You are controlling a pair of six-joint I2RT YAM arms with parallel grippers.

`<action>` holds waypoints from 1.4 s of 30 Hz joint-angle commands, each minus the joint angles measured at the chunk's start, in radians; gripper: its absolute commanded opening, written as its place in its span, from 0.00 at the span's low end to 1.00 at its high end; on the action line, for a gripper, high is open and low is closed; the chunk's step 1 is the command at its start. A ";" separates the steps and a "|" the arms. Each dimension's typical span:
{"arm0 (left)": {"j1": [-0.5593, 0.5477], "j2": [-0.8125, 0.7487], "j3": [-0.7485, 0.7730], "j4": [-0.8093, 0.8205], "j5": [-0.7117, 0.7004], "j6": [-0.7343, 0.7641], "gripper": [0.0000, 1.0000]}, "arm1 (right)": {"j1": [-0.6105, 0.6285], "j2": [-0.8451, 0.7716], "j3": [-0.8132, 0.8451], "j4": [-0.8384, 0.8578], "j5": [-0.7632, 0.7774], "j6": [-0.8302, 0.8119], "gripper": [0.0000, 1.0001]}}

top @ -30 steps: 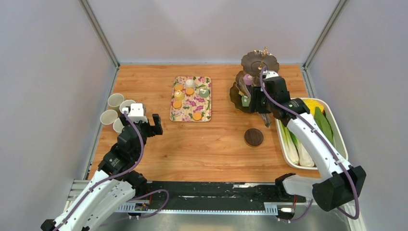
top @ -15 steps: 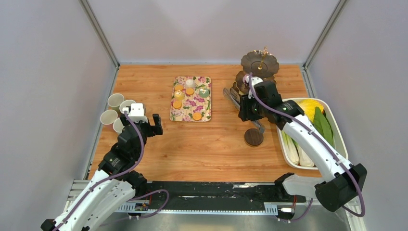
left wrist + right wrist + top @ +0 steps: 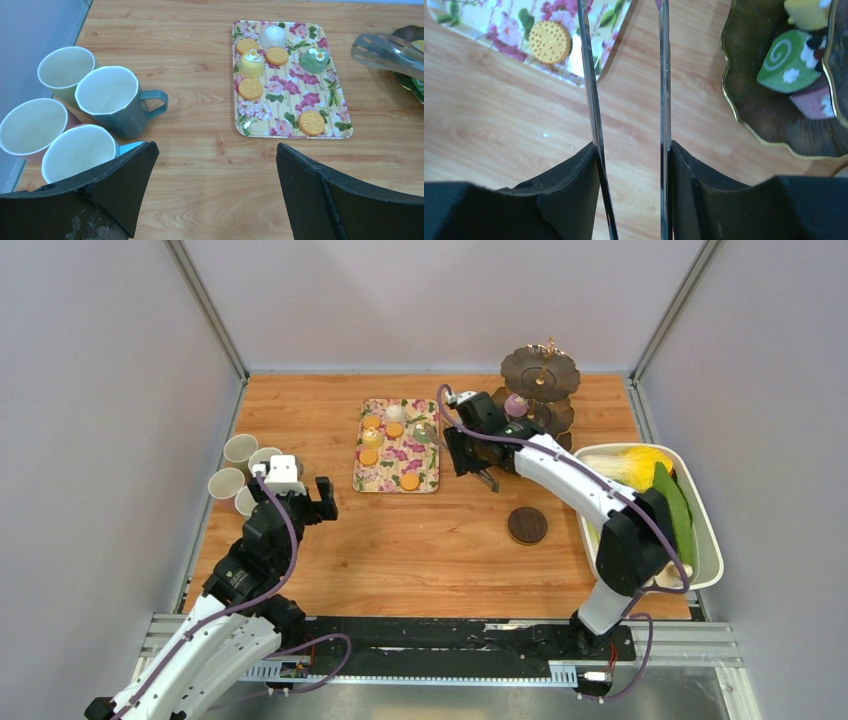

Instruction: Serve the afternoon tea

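1. The right hand is clamped on metal tongs, their blades apart, over bare wood between the floral tray and the dark tiered stand.
2. The left hand is spread wide and holds nothing, near four mugs at the desk's left edge.
3. Small cakes sit on the tray and on the stand.
4. The wooden desk is enclosed by plain grey walls.

Bright, even overhead light throughout; soft, short shadows beside the mugs. The tongs gleam with mirror-like reflections. Top view sharp, walls slightly washed; left wrist view crisp, right one with slight motion blur
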 commanded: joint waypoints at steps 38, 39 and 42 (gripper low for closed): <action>-0.002 -0.005 -0.002 0.027 -0.003 0.018 1.00 | 0.001 0.408 0.256 0.140 0.106 -0.162 0.59; -0.002 -0.006 -0.002 0.027 -0.004 0.017 1.00 | 0.001 0.407 0.258 0.140 0.103 -0.163 0.59; -0.002 -0.009 -0.003 0.026 -0.006 0.018 1.00 | 0.001 0.408 0.268 0.140 0.098 -0.192 0.59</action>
